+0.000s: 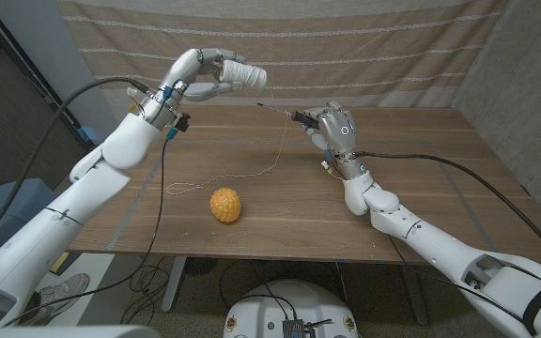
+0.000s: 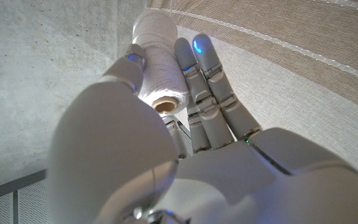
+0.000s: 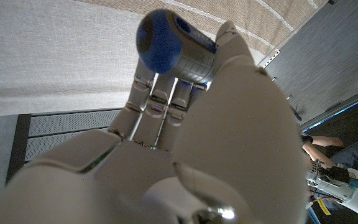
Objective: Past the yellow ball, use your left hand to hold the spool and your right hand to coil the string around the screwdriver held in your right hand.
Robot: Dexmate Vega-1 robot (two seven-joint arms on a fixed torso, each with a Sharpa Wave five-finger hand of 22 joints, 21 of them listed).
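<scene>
Spool [image 1: 241, 74] sits gripped in my raised left robot hand [image 1: 205, 75]; my right robot hand [image 1: 332, 125] clasps the screwdriver [image 1: 280, 112], string [image 1: 252, 175] trailing beneath it.

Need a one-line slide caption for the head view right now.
Left hand holds the white spool aloft; right hand grips the screwdriver, string trailing past the yellow ball.

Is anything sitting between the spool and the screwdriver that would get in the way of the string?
Nothing visible does. The left robot hand holds the spool up, and the right robot hand holds the screwdriver above the table. The string sags onto the wood between them. The yellow ball lies nearer the robot, apart from it.
</scene>
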